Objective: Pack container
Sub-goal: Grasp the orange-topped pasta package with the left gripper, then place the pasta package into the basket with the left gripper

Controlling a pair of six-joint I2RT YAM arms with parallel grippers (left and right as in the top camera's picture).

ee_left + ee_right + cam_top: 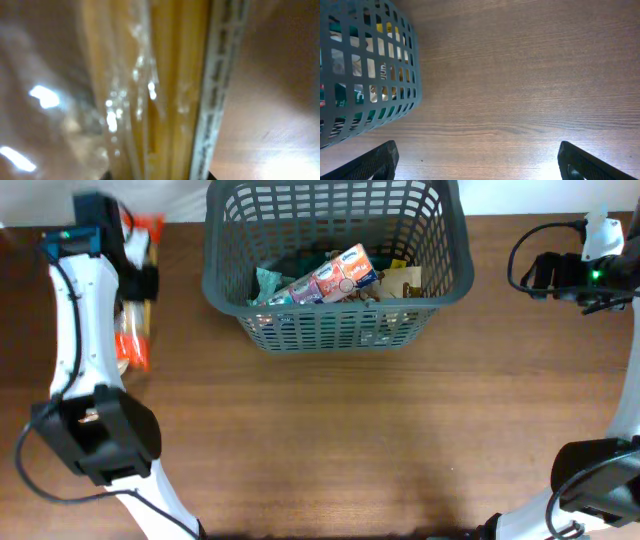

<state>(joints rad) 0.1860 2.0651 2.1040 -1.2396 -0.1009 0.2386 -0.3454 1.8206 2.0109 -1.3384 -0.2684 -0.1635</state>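
The container (pixel 335 328) is a dark grey lattice basket at the back middle of the table. It holds several food packets, with a pink and white one (pixel 335 277) on top. My left gripper (pixel 140 280) is at the far left, shut on a clear packet of yellow spaghetti (pixel 132 352) with orange ends. In the left wrist view the spaghetti packet (pixel 170 90) fills the frame, blurred, and the fingertips of the left gripper (pixel 159 176) show either side of it. My right gripper (pixel 477 160) is open and empty over bare wood, right of the basket (pixel 395 75).
The brown wooden table (pixel 330 440) stretches in front of the basket. The right arm (pixel 560 272) is at the far right edge, with cables around it. The left arm's base (pixel 95 430) stands at the front left.
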